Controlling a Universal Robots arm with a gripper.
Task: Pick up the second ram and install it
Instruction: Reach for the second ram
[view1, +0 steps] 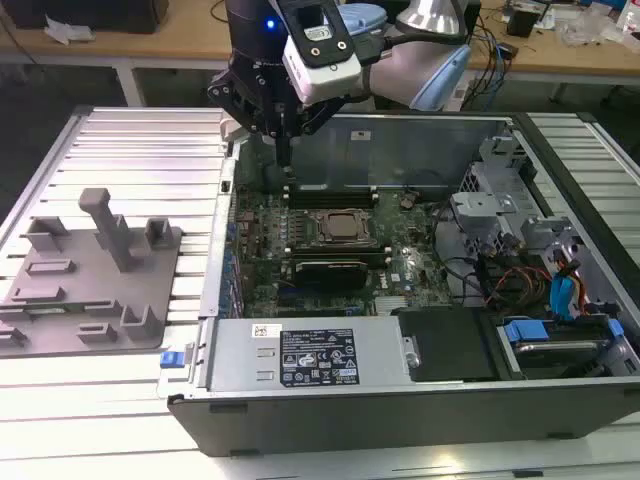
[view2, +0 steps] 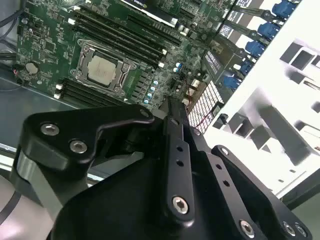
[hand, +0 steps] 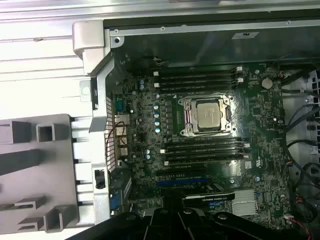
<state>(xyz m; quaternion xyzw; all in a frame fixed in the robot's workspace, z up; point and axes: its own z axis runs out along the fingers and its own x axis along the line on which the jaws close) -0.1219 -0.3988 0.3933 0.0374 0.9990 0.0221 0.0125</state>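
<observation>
Your jaws look pinched shut on themselves. They hang over the 9 o'clock end of the dark memory slots (view1: 330, 190), which sit at 12 o'clock from the square silver CPU socket (view1: 343, 228) in the exterior view. I can't tell which of those slots, if any, the long green second ram stick (hand: 197, 75) stands in. If it's in none, open, pick up the stick and centre it over its slot. Then push straight down, no tilt, one end at a time, until the small white latches (hand: 240, 80) close.

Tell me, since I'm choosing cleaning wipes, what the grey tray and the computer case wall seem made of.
Grey tray: likely matte plastic; uniformly dull, blocky moulded shapes. Case wall: probably bare sheet metal; smooth grey, soft sheen.
</observation>
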